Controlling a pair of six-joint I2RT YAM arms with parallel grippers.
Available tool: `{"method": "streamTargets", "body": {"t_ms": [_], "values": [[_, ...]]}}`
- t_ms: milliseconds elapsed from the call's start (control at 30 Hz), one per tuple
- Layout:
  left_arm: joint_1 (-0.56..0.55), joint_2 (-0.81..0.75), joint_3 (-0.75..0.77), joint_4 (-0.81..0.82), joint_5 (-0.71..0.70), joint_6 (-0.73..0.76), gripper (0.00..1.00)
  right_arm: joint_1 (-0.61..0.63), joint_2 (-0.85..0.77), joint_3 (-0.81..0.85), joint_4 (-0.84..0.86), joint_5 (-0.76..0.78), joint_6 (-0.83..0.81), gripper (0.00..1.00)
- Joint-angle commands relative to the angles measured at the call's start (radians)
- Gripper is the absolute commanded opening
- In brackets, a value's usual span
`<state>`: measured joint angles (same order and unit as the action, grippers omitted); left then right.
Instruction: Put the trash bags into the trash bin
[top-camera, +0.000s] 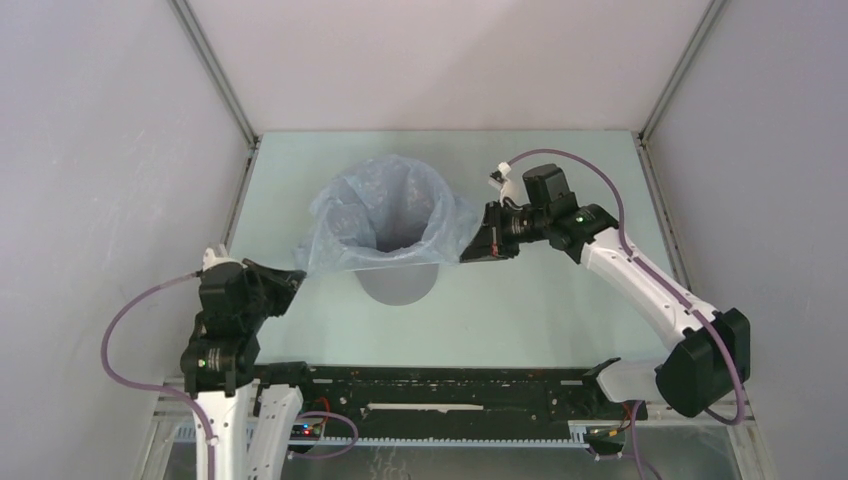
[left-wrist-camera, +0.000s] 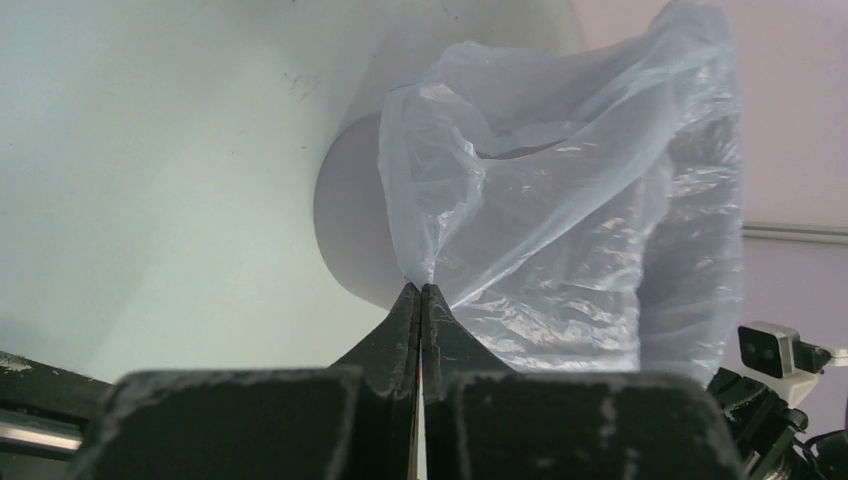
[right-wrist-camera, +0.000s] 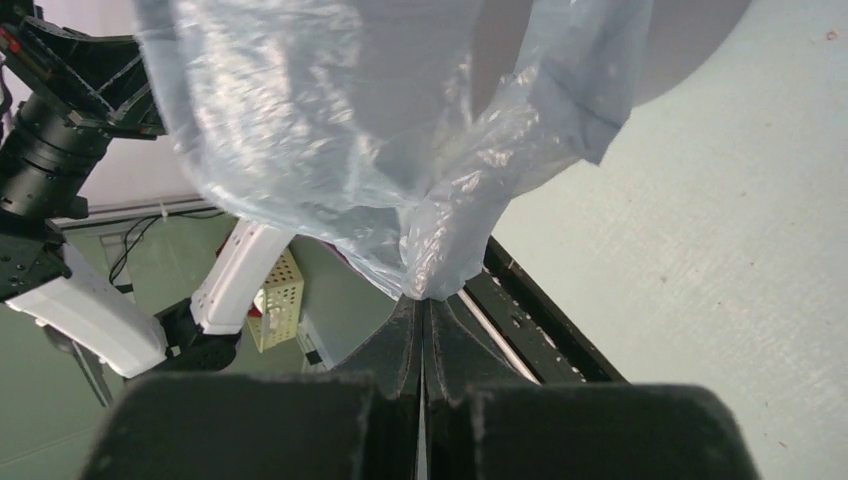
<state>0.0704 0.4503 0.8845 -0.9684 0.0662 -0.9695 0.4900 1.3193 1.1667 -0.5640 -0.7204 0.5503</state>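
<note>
The grey round trash bin (top-camera: 398, 285) stands upright mid-table. The pale blue translucent trash bag (top-camera: 390, 215) is spread open over the bin's mouth, with its middle sagging inside and its edges hanging out over the rim. My left gripper (top-camera: 298, 275) is shut on the bag's near-left corner, beside the bin. My right gripper (top-camera: 468, 250) is shut on the bag's right edge. In the left wrist view the gripper (left-wrist-camera: 421, 288) pinches the film (left-wrist-camera: 580, 200) in front of the bin wall (left-wrist-camera: 350, 230). In the right wrist view the gripper (right-wrist-camera: 425, 300) pinches a bunched bit of the bag (right-wrist-camera: 330, 120).
A black rail (top-camera: 440, 390) runs along the table's near edge between the arm bases. Pale enclosure walls with metal posts (top-camera: 215, 75) close in the left, right and back. A yellow perforated basket (right-wrist-camera: 275, 290) sits below the table edge.
</note>
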Motion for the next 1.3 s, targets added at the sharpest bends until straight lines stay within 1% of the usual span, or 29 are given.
{"method": "streamTargets", "body": {"t_ms": [0,133,167,267,367,433,533,600,633,700,767,867,933,1000,1100,1133,1200,1233,1267], "values": [[0.011,0.024,-0.079,0.096,0.015,0.04,0.0,-0.004,0.061,-0.016,0.083,0.022,-0.018,0.0],[0.011,0.069,-0.105,0.171,0.014,0.058,0.0,-0.022,0.11,-0.015,0.178,0.001,0.027,0.0],[0.011,0.09,-0.107,0.204,0.042,0.069,0.03,-0.03,0.111,-0.015,0.193,-0.018,0.037,0.06],[0.011,0.149,-0.056,0.184,0.077,0.098,0.25,-0.065,0.084,-0.012,0.179,-0.054,0.075,0.24],[0.02,0.161,0.012,0.108,0.037,0.16,0.5,-0.095,0.024,-0.014,0.119,-0.072,0.08,0.42],[0.041,0.18,0.067,0.043,0.024,0.197,0.64,-0.114,-0.017,-0.015,0.109,-0.08,0.093,0.54],[0.068,0.2,0.145,-0.009,-0.015,0.218,0.78,-0.147,-0.052,-0.014,0.134,-0.065,0.143,0.78],[0.077,0.218,0.182,0.008,-0.047,0.214,0.87,-0.175,-0.042,-0.015,0.169,-0.049,0.192,0.86],[0.084,0.228,0.188,0.024,-0.06,0.206,0.9,-0.192,-0.025,-0.015,0.19,-0.046,0.22,0.88],[0.093,0.275,0.178,0.091,-0.059,0.184,0.95,-0.211,0.023,-0.015,0.259,-0.067,0.263,0.9],[0.096,0.329,0.149,0.165,-0.023,0.154,1.0,-0.217,0.082,-0.014,0.301,-0.074,0.284,0.91],[0.109,0.414,0.093,0.25,0.049,0.094,1.0,-0.229,0.15,-0.014,0.326,-0.085,0.285,0.91],[0.116,0.445,0.061,0.319,0.086,0.077,1.0,-0.229,0.184,-0.013,0.352,-0.095,0.285,0.91],[0.119,0.469,0.044,0.347,0.103,0.069,0.99,-0.229,0.213,-0.013,0.381,-0.114,0.299,0.89],[0.122,0.502,-0.01,0.371,0.159,0.053,0.94,-0.221,0.242,-0.014,0.401,-0.133,0.309,0.84],[0.122,0.506,-0.037,0.4,0.185,0.042,0.9,-0.218,0.247,-0.015,0.407,-0.136,0.308,0.82],[0.123,0.507,-0.096,0.445,0.214,0.016,0.83,-0.209,0.259,-0.016,0.427,-0.141,0.313,0.75],[0.123,0.508,-0.12,0.463,0.221,0.009,0.8,-0.205,0.264,-0.017,0.435,-0.138,0.316,0.71],[0.123,0.508,-0.143,0.488,0.231,0.007,0.75,-0.199,0.271,-0.021,0.444,-0.133,0.322,0.64]]}}
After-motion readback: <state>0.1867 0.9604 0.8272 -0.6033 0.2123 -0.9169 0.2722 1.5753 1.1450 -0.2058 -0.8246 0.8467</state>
